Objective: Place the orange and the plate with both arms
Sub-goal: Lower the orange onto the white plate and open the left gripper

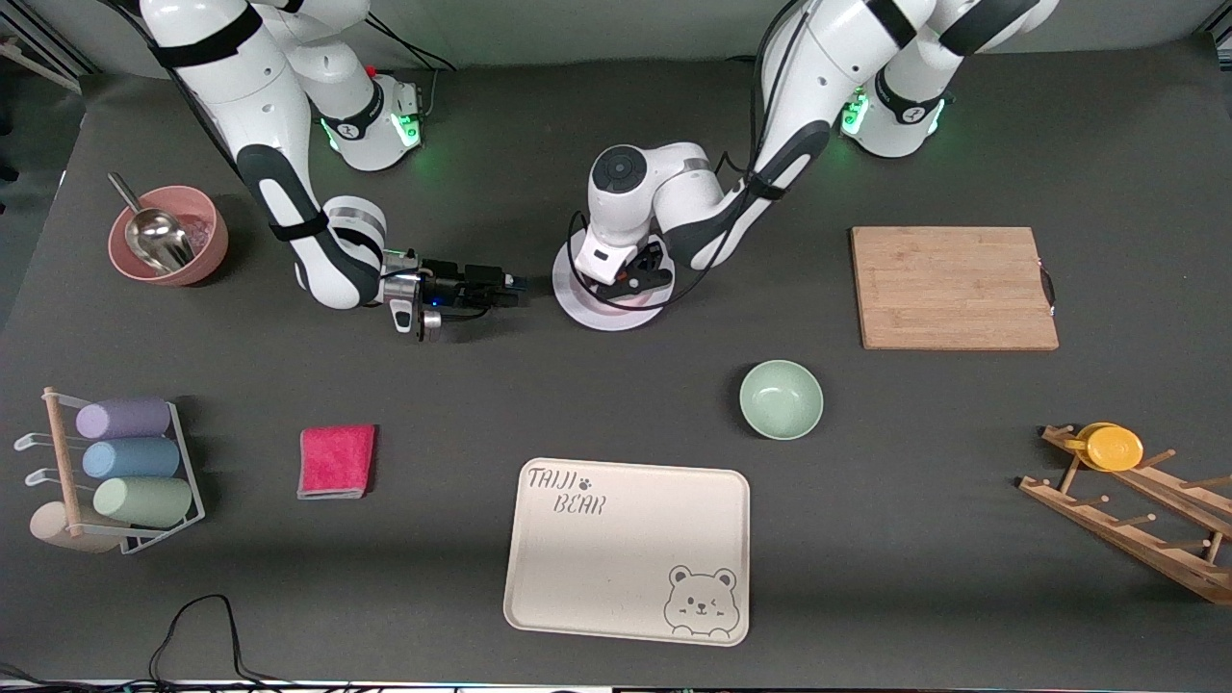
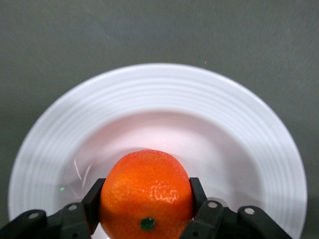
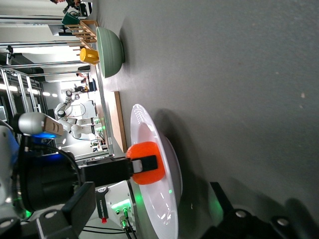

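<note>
The white plate (image 1: 602,316) lies on the dark table mat near its middle. My left gripper (image 1: 630,279) hangs low over the plate's well, shut on the orange (image 2: 147,194). In the left wrist view (image 2: 147,201) its two fingers press the fruit's sides, with the plate (image 2: 164,89) underneath. Whether the orange touches the plate I cannot tell. My right gripper (image 1: 510,286) lies low and level beside the plate, toward the right arm's end, open and empty. In the right wrist view its jaws (image 3: 149,196) face the plate's rim (image 3: 149,124) and the orange (image 3: 147,167).
A pale green bowl (image 1: 781,398) and a cream bear tray (image 1: 626,549) lie nearer the front camera. A wooden board (image 1: 953,287) and a peg rack with a yellow cup (image 1: 1112,448) are at the left arm's end. A pink bowl (image 1: 168,234), red cloth (image 1: 336,461) and cup rack (image 1: 115,472) are at the right arm's end.
</note>
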